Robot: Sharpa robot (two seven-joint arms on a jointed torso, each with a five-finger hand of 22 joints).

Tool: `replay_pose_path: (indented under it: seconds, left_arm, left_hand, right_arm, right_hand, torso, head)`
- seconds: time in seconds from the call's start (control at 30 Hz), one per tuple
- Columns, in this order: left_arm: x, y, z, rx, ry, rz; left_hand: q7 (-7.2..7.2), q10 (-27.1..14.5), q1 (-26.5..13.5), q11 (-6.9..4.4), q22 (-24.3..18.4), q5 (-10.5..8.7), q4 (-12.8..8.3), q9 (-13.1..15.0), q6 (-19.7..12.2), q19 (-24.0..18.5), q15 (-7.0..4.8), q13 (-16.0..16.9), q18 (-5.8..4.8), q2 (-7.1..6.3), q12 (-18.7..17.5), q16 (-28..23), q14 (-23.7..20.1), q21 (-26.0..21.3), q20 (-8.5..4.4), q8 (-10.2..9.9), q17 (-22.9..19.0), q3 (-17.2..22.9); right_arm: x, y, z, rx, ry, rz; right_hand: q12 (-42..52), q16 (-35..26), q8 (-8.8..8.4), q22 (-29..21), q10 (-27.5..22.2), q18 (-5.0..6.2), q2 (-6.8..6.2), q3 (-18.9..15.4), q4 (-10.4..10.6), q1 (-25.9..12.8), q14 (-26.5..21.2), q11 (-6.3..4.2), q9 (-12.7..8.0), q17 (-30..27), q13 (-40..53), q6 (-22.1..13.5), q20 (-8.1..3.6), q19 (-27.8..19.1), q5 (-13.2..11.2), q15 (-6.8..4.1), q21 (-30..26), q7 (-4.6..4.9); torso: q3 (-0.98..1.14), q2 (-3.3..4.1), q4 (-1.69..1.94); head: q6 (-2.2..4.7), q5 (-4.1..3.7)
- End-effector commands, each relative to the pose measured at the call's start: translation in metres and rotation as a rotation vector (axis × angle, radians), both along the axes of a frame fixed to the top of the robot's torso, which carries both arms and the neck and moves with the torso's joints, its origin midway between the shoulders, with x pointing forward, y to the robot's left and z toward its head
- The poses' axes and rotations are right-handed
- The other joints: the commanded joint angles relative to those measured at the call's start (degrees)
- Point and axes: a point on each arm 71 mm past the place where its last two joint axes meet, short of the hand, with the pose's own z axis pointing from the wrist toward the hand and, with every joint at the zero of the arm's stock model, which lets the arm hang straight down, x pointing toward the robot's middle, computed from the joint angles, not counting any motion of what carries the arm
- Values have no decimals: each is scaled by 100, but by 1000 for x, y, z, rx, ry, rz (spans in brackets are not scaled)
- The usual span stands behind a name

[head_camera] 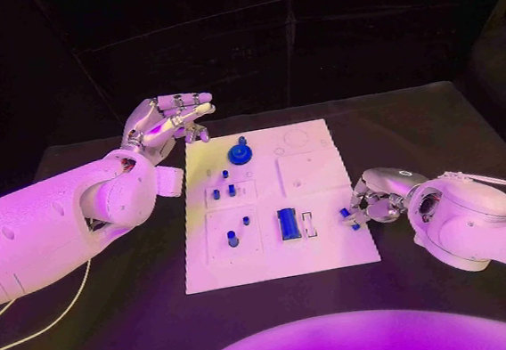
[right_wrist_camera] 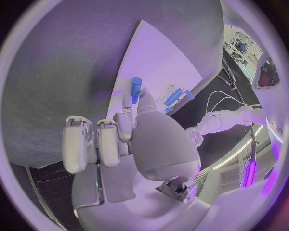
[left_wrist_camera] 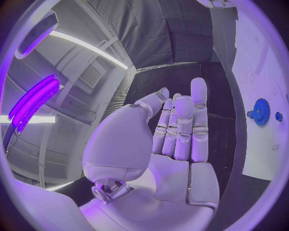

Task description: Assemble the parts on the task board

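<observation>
- While the white task board (head_camera: pixel 331 257) lay at the centre of the black table (head_camera: pixel 440 123), no brand, label or legible writing could be made out on it or on the arms.
- One blue gear (head_camera: pixel 240 153) sat near the board's upper left corner in the head view, with a small knob just above it.
- One long blue block (head_camera: pixel 288 223) stood in the lower middle of the board, beside a pale slot.
- Several small blue pegs (head_camera: pixel 222 189) stood in the left-hand column of the board; about five could be counted, though some were too small to tell apart with certainty.
- One left hand (head_camera: pixel 167 120) hovered above the table just beyond the board's upper left corner, apart from it. Its fingers were straight and close together in the left wrist view, and held nothing.
- One right hand (head_camera: pixel 374 199) rested at the board's right edge, lower right of centre. It pinched one small blue peg (right_wrist_camera: pixel 136 88) between thumb and a finger, the remaining fingers curled.
</observation>
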Motion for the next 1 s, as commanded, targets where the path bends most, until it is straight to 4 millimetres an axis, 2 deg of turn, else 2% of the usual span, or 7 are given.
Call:
replay_pose_path:
  seconds: [0.03, 0.17, 0.37, 0.67, 0.73, 0.8, 1.0]
  left_arm:
    - [0, -1, 1, -9, -2, -11]
    - [0, -1, 2, -9, -3, -11]
    - [-1, 0, 2, -9, -3, -10]
    - [-1, 1, 2, -8, -3, -8]
    - [-1, 1, 2, -8, -3, -9]
    - [-1, 0, 2, -9, -3, -9]
    - [-1, 0, 2, -9, -3, -10]
  left_hand:
    - [-4, -38, 14, -10, -9, -14, -5, -3, -18, 8, -10, -9, 81, 21, 25, -18, -46, -37, 7, 39, -6, -34]
    - [-9, -37, 15, -13, -12, -14, -6, -3, -14, 9, -12, -10, 81, 25, 34, -20, -50, -41, 7, 45, -16, -39]
    - [-12, -36, 16, -15, -13, -14, -6, -2, -12, 9, -13, -10, 81, 27, 39, -21, -52, -43, 6, 49, -21, -42]
    - [-16, -34, 20, -18, -15, -13, -8, -1, -8, 9, -14, -10, 81, 32, 45, -21, -53, -44, 6, 53, -22, -43]
    - [-16, -34, 20, -18, -15, -13, -8, -1, -8, 9, -14, -10, 81, 32, 45, -21, -53, -44, 6, 53, -22, -43]
    - [-16, -34, 20, -18, -15, -13, -8, -1, -8, 9, -14, -10, 81, 32, 45, -21, -53, -44, 6, 53, -22, -43]
    - [-16, -34, 20, -18, -15, -13, -8, -1, -8, 9, -14, -10, 81, 32, 45, -21, -53, -44, 6, 53, -22, -43]
  right_arm:
    - [-4, 1, -10, -71, 29, 45]
    - [-2, 4, -11, -105, 17, 73]
    - [-1, 9, -13, -170, -6, 120]
    - [-2, 12, -12, -200, -18, 143]
    - [-3, 12, -11, -190, -20, 136]
    - [-4, 12, -9, -168, -16, 119]
    - [-10, 13, -5, -87, 4, 71]
  right_hand:
    - [-39, 25, -44, 741, 102, -46, 46, 54, -113, 227, 358, -137, -20, 253, -12, 57, -54, -3, -75, -60, 29, -4]
    - [-63, 18, -100, 739, 91, -45, 85, 168, -260, 436, 355, -140, -24, 247, -19, 78, -66, -6, -256, -66, 25, -2]
    - [-124, 9, -214, 729, 50, -42, 133, 409, -508, 752, 351, -128, -50, 242, -43, 109, -69, -19, -184, -61, 12, 23]
    - [-205, -10, -412, 727, 9, -40, 55, 746, -588, 660, 345, -106, -107, 225, -76, 166, -45, -27, 621, -35, 4, 55]
    - [-218, -12, -463, 732, 12, -41, 1, 876, -547, 541, 346, -115, -115, 228, -81, 191, -43, -23, 860, -37, 6, 45]
    - [-244, -13, -509, 742, 16, -43, -56, 1015, -416, 337, 347, -137, -119, 231, -97, 209, -47, -14, 1261, -45, 12, 26]
    - [-214, 15, -567, 796, 63, -57, -232, 1504, -277, 125, 361, -153, -98, 288, -67, 271, -75, 32, 1658, -70, 50, 10]
  torso:
    - [-4, -2, 1]
    - [-2, -3, -3]
    - [2, -3, 10]
    - [0, -5, -7]
    - [1, -5, -8]
    - [2, -8, -3]
    - [2, -8, 16]
  head:
    - [-3, -1]
    - [2, 6]
    - [9, 12]
    - [12, 20]
    - [17, 21]
    - [16, 15]
    - [29, 7]
